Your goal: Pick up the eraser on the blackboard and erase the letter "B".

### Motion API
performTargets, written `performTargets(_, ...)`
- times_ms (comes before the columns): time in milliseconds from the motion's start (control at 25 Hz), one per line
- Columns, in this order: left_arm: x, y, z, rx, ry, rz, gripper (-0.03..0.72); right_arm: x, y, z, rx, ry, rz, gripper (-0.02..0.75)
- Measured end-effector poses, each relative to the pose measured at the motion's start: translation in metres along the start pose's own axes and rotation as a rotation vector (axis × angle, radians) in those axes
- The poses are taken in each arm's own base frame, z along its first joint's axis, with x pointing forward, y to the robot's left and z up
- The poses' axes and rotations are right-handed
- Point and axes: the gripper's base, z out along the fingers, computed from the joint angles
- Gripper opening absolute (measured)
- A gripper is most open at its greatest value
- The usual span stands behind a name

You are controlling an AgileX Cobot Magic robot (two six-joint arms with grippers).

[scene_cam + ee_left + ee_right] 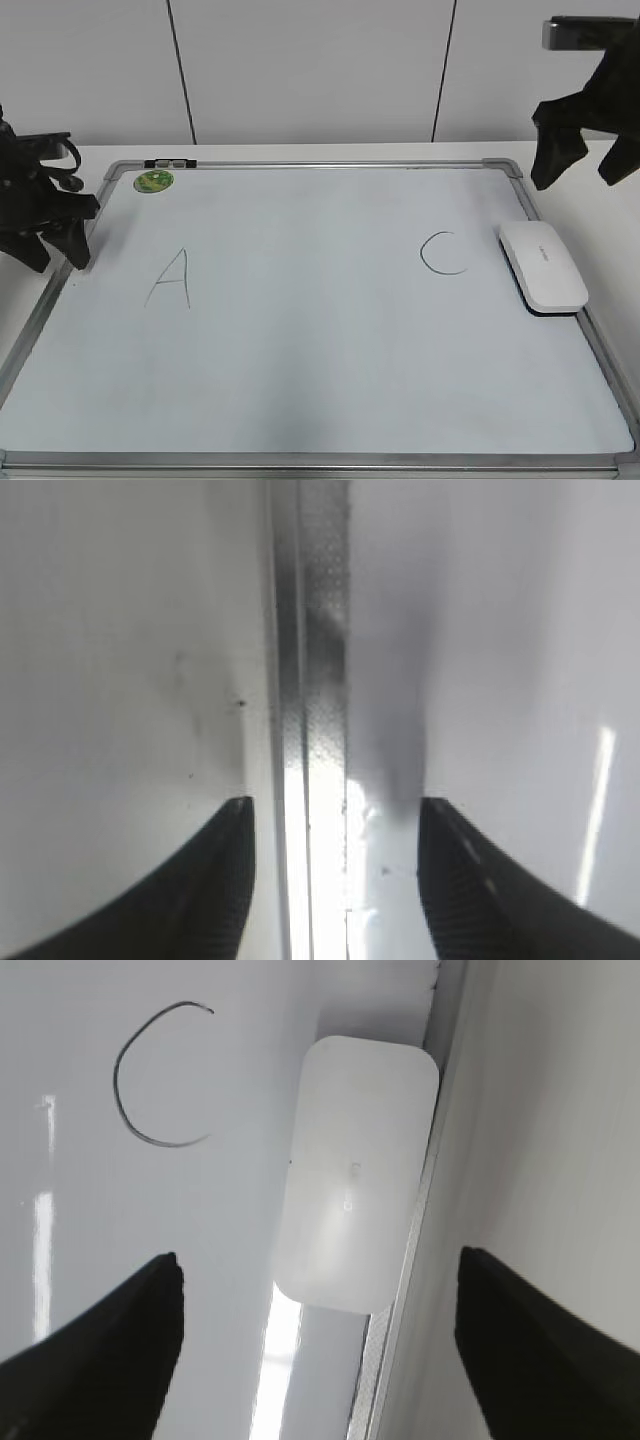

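My right end effector (pixel 585 165) hangs in the air over the table's far right corner, its two fingers spread wide with nothing between them. From its wrist camera I look straight down past both fingers (pixel 110 1340) onto the eraser (pixel 355 1175), which sits framed in the gap between them but well below, untouched. The eraser (pixel 543 264) lies flat on the board (pixel 320 350) hard against the frame's right rail, toward the table's right edge, its long side running along that rail. Just to its left I see the "C" (pixel 443 253), close to the eraser but not touching it. The "A" (pixel 170 279) is far across on the left half of the board. Between the two letters I see only bare white surface; no "B" is readable from any camera.

My left end effector (pixel 55 250) sits low at the table's left edge, fingers parted and holding nothing. Its wrist camera shows the fingers (pixel 215 880) straddling the board's left frame rail (pixel 310 680). A green sticker (pixel 154 181) and a small clip (pixel 170 162) mark the board's far left corner.
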Motion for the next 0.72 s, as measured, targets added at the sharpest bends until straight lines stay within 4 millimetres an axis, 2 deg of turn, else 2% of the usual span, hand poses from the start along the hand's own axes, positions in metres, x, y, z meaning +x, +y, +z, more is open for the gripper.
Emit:
performTargets(80,0.000,-0.002,-0.014,0.004,0.002,0.005,0.436,0.005,0.002,-0.017,0.002,-0.017,-0.006,0.628)
performTargets(200,0.006,-0.008,-0.048,0.010,-0.010,0.019,0.463,0.014,0.005,-0.044,0.006,-0.054,-0.012,0.619)
performTargets(320,0.019,-0.013,-0.088,0.016,-0.022,0.033,0.470,0.035,0.010,-0.071,0.010,-0.099,-0.017,0.613)
performTargets(440,0.035,-0.020,-0.134,0.020,-0.087,0.052,0.471,0.064,0.014,-0.084,0.010,-0.101,-0.020,0.610)
performTargets(560,0.059,-0.028,-0.188,0.019,-0.218,0.081,0.471,0.094,0.018,-0.098,0.012,-0.118,-0.023,0.610)
performTargets(640,0.084,-0.032,-0.224,0.018,-0.312,0.096,0.471,0.116,0.021,-0.106,0.010,-0.137,-0.025,0.609)
performTargets(720,0.113,-0.035,-0.249,0.017,-0.383,0.107,0.471,0.138,0.025,-0.117,0.014,-0.175,-0.029,0.609)
